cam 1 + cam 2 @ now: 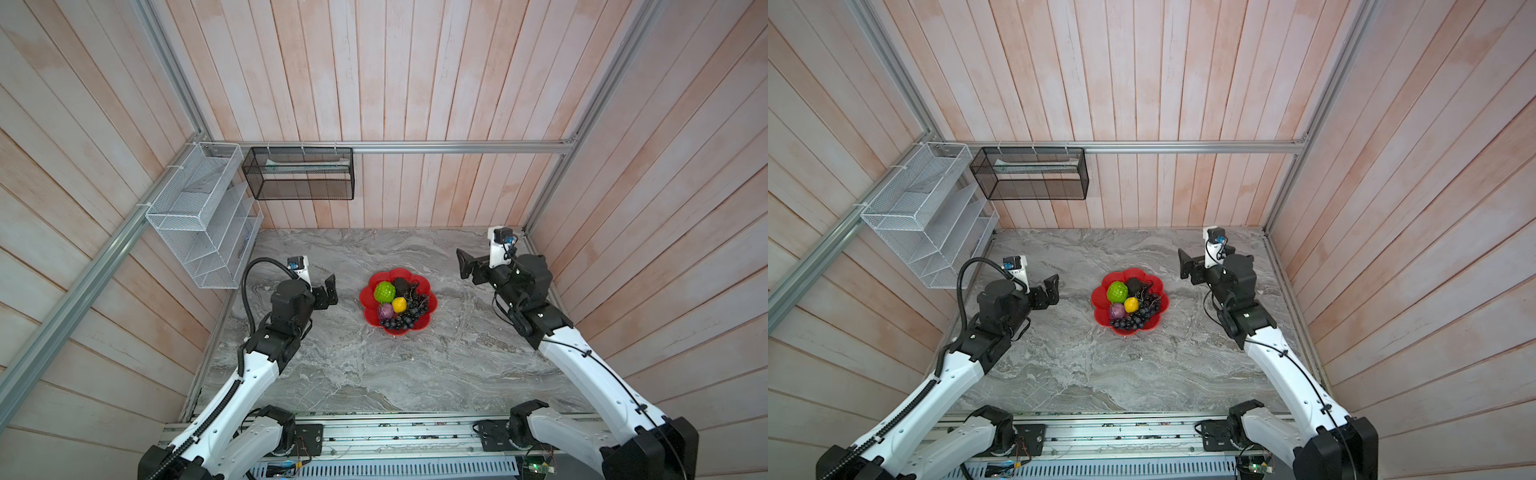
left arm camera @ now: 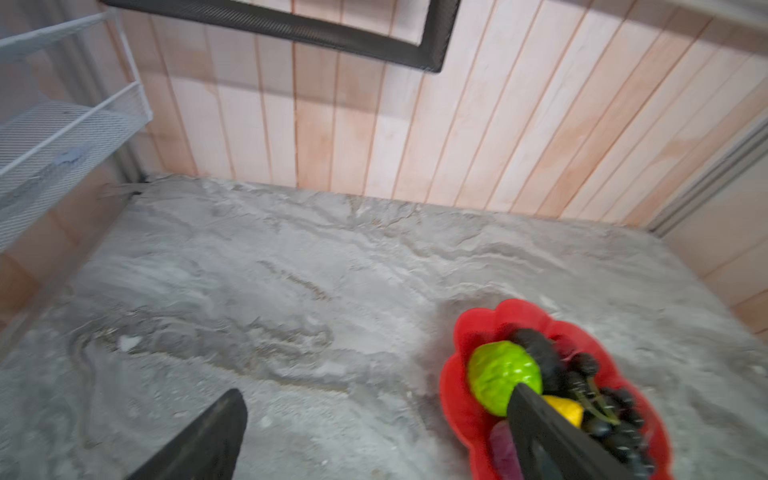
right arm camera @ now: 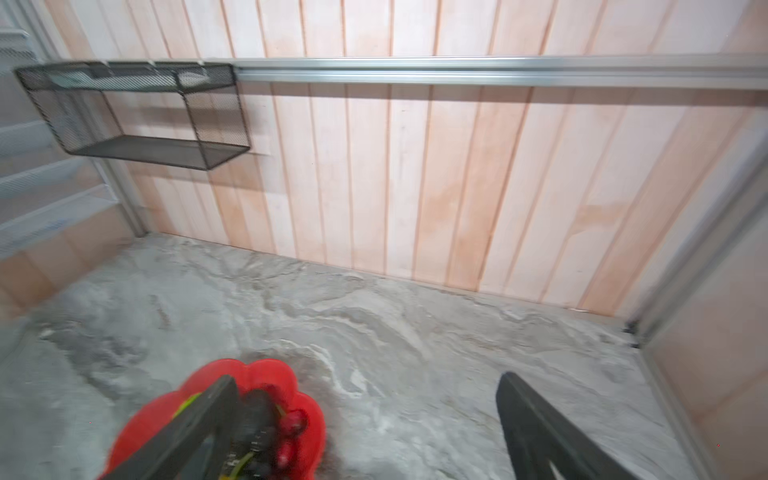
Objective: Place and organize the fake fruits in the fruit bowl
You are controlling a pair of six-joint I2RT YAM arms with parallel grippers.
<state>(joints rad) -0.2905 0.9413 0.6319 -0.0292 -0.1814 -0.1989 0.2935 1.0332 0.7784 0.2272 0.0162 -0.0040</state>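
One fruit bowl (image 1: 367, 308) (red, petal-rimmed) stands mid-table and holds the fake fruits: green ball (image 1: 385, 292), yellow fruit (image 1: 399, 304), purple fruit (image 1: 385, 311), black oval (image 1: 401, 286), grape bunch (image 1: 405, 321). Grey marble table (image 1: 374, 374); pink plank walls (image 1: 415, 83); white wire rack (image 1: 199, 220) and black mesh basket (image 1: 299, 174) hang far left. Left gripper (image 1: 331, 291) hovers beside the bowl, jaws wide, empty. Right gripper (image 1: 464, 264) hovers opposite, farther back, likewise.

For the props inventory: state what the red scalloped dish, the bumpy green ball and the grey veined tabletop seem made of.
Red scalloped dish: probably moulded plastic, smooth, faint sheen; even red colour, thin petal rim. Bumpy green ball: probably plastic, glossy; bright highlights on its bumps. Grey veined tabletop: marble or marble-print laminate, dull finish; veining alone cannot settle it.
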